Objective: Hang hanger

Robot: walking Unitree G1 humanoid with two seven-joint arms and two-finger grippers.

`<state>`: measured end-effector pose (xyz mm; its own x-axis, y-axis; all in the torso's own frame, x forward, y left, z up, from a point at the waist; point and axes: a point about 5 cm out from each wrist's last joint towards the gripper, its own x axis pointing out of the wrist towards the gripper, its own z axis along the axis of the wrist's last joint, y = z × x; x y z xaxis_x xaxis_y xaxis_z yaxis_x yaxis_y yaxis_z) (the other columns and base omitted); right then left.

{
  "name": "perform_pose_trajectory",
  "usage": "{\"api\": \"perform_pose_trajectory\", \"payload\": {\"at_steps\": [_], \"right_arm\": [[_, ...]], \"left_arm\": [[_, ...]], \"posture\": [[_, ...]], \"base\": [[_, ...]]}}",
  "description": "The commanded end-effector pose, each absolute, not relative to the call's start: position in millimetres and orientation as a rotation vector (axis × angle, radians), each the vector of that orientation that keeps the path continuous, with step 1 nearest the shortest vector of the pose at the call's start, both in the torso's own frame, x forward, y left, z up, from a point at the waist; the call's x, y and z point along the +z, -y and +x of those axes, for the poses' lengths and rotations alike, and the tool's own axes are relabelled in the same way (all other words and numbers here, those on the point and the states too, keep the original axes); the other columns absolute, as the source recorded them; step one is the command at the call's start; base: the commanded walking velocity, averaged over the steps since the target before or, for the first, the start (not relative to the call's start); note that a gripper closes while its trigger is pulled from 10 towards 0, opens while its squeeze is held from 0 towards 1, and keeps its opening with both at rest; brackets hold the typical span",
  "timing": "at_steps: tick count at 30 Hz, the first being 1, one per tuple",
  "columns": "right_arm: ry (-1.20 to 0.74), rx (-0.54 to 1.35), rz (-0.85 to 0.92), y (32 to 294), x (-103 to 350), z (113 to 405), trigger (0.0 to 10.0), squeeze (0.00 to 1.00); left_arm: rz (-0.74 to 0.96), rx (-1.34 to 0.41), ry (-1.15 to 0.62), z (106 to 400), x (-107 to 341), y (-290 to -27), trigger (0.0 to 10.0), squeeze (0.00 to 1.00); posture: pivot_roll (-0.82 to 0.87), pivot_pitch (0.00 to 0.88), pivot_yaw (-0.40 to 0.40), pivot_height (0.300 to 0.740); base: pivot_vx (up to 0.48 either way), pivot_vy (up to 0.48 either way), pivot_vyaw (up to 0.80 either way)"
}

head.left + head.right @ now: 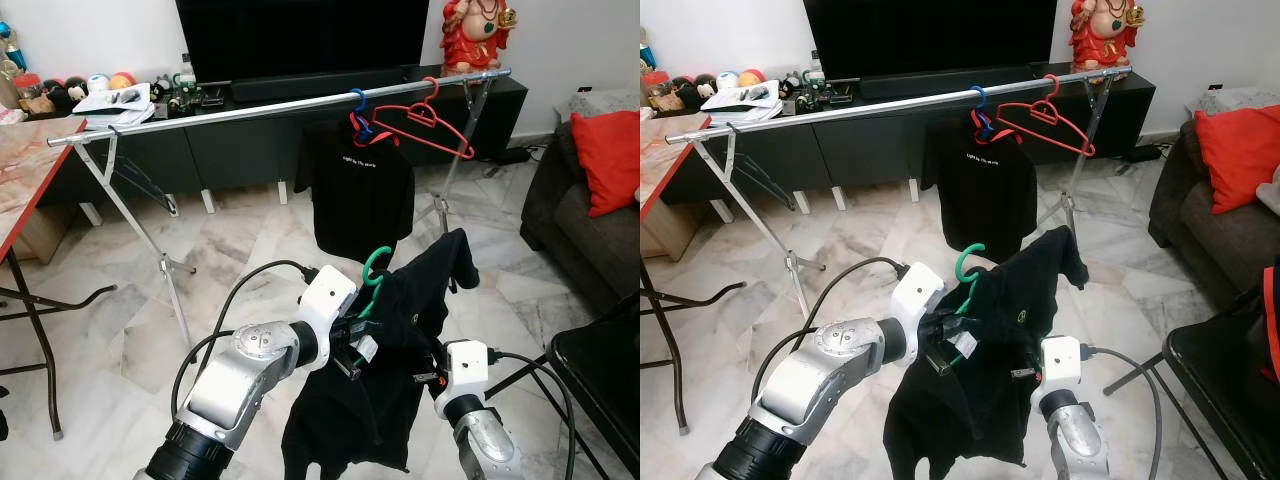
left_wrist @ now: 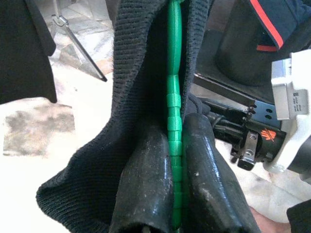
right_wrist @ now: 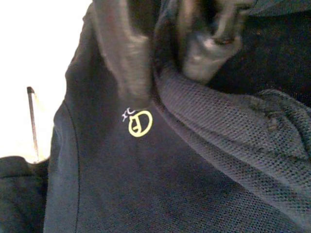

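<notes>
A green hanger (image 1: pixel 375 268) carrying a black shirt (image 1: pixel 400 400) is held up in front of me, below and short of the silver clothes rail (image 1: pixel 250 110). My left gripper (image 1: pixel 362 335) is shut on one of the hanger's arms; the left wrist view shows both fingers (image 2: pixel 146 189) pinching the green plastic (image 2: pixel 174 73) inside the collar. My right gripper (image 1: pixel 432 358) is at the shirt's right side, and in the right wrist view its blurred fingers (image 3: pixel 124 58) close on a fold of cloth above a yellow logo (image 3: pixel 140 123).
On the rail hang a black T-shirt (image 1: pixel 355 190) on a blue hanger (image 1: pixel 358 108) and a bare red hanger (image 1: pixel 430 125). A red-edged table (image 1: pixel 20 190) stands left, a sofa (image 1: pixel 570 220) with a red cushion (image 1: pixel 610 160) right, and a black frame (image 1: pixel 600 370) at the near right.
</notes>
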<state>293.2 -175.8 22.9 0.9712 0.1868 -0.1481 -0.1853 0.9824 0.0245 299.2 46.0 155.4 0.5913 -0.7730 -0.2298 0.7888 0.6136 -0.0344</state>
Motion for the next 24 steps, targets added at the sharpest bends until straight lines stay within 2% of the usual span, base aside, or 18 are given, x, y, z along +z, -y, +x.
{"api": "perform_pose_trajectory", "payload": {"at_steps": [1, 14, 18, 24], "right_arm": [[-0.150, 0.158, 0.008, 183, 25, 295, 0.0, 0.00], [-0.159, 0.070, -0.031, 212, 29, 295, 0.0, 0.00], [-0.155, 0.027, -0.050, 226, 32, 294, 0.0, 0.00], [-0.171, -0.030, -0.070, 246, 32, 289, 0.0, 0.00]], "left_arm": [[0.091, -0.921, -0.207, 297, 160, -48, 10.0, 0.00], [0.126, -0.946, -0.235, 292, 152, -61, 10.0, 0.00], [0.173, -0.888, -0.274, 295, 142, -80, 10.0, 0.00], [0.158, -0.785, -0.313, 301, 135, -104, 10.0, 0.00]], "posture": [[0.04, 0.036, 0.038, 0.740], [0.04, 0.029, 0.041, 0.740], [0.04, 0.032, 0.045, 0.740], [0.04, 0.040, 0.045, 0.740]], "base": [[0.000, 0.000, 0.00], [0.000, 0.000, 0.00], [0.000, 0.000, 0.00], [0.000, 0.000, 0.00]]}}
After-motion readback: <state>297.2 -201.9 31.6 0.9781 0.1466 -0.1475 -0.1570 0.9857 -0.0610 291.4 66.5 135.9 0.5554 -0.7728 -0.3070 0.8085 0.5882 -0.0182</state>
